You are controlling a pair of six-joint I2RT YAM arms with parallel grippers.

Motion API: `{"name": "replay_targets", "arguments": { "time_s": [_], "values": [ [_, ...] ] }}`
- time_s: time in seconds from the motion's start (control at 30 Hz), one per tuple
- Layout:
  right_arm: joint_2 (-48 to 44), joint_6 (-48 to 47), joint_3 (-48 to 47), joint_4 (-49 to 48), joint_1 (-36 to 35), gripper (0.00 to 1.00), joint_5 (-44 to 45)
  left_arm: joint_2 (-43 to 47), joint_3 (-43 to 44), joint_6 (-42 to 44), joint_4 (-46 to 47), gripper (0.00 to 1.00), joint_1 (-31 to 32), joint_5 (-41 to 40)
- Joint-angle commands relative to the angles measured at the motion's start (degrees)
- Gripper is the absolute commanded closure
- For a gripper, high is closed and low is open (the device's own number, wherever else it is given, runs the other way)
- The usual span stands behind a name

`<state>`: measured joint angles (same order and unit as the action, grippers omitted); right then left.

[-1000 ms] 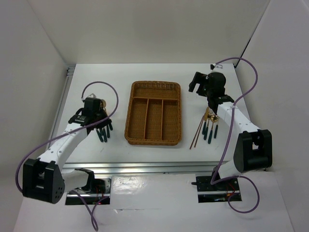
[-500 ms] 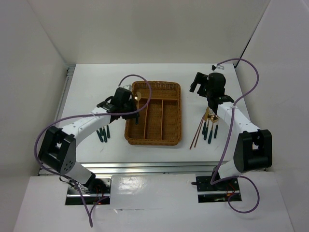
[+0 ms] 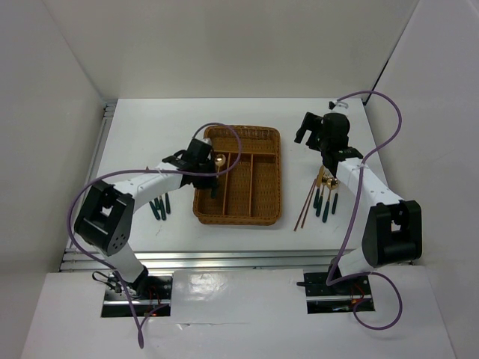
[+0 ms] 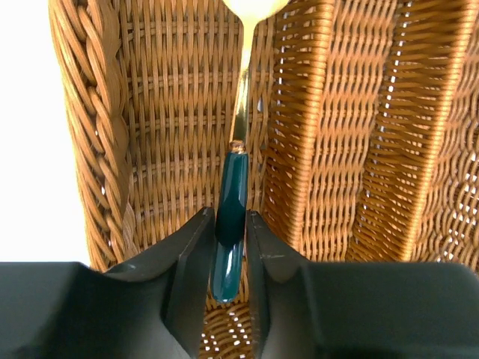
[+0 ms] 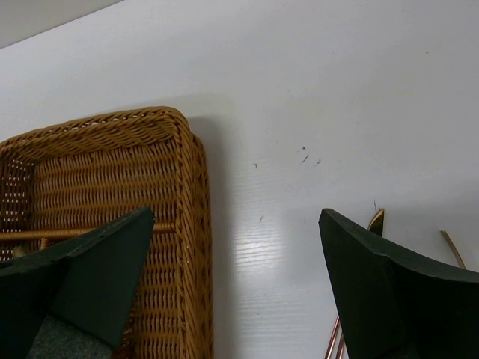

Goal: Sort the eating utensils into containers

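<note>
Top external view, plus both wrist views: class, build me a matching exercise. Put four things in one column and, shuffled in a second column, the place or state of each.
Column A
1. left gripper
2. right gripper
3. chopsticks
4. wicker tray

Column B
a. lying on the table, right of the tray
b. open, holding nothing
c. mid-table, between the two arms
d. shut on a spoon over the tray's left long slot

Pairs: 1-d, 2-b, 3-a, 4-c
</note>
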<state>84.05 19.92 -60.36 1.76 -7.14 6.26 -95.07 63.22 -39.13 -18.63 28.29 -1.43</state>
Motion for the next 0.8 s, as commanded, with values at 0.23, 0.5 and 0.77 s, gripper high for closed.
{"name": "replay_targets", "arguments": {
  "time_s": [0.23, 0.5, 0.77],
  "values": [
    [0.24, 0.2, -0.29, 0.17, -0.07, 0.0, 0.42, -3.02, 3.22, 1.42, 0.26, 0.5, 0.36, -0.67],
    [0.24, 0.2, -0.29, 0.17, -0.07, 0.0, 0.42, 7.16, 4.45, 3.27, -1.05, 0.36, 0.36, -3.22],
    [0.24, 0.2, -0.81, 0.17, -0.07, 0.0, -0.2, 18.33, -3.71, 2.57, -1.05, 0.12, -5.43, -10.52]
  ]
}}
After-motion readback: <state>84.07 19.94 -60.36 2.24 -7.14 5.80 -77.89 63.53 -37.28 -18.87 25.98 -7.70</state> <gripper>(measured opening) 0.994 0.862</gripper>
